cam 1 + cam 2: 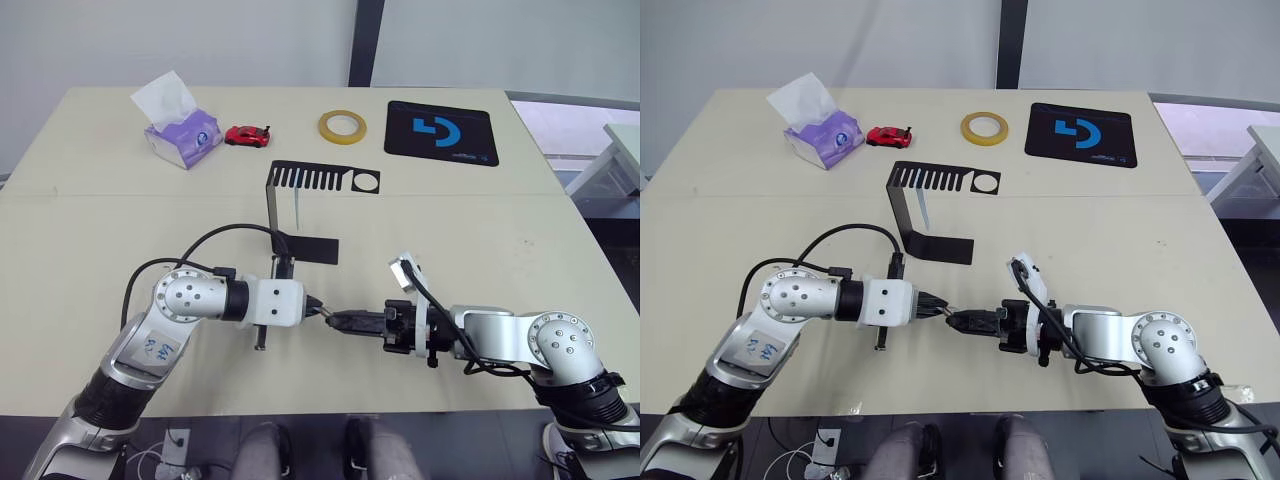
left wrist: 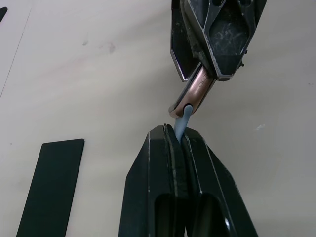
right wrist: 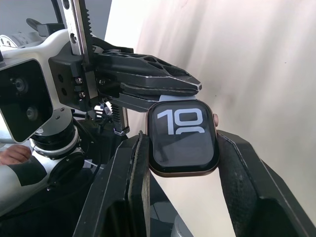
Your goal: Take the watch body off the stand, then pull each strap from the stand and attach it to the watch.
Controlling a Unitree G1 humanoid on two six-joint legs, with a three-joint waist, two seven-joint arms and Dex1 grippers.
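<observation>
The watch body (image 3: pixel 183 137) had a glossy black glass screen and a smooth, shiny metal rim. The strap (image 2: pixel 181 123) looked like soft matt rubber. The stand (image 1: pixel 300 205) was thin matt black sheet metal on the smooth matt table (image 1: pixel 100 230).

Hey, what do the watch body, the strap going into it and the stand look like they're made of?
Watch body: glossy black glass face; the rim looks like metal, with a coppery sheen in the left wrist view. Strap: matte pale blue, probably rubber or silicone. Stand: thin, flat black sheet bent sharply, likely painted metal.
</observation>
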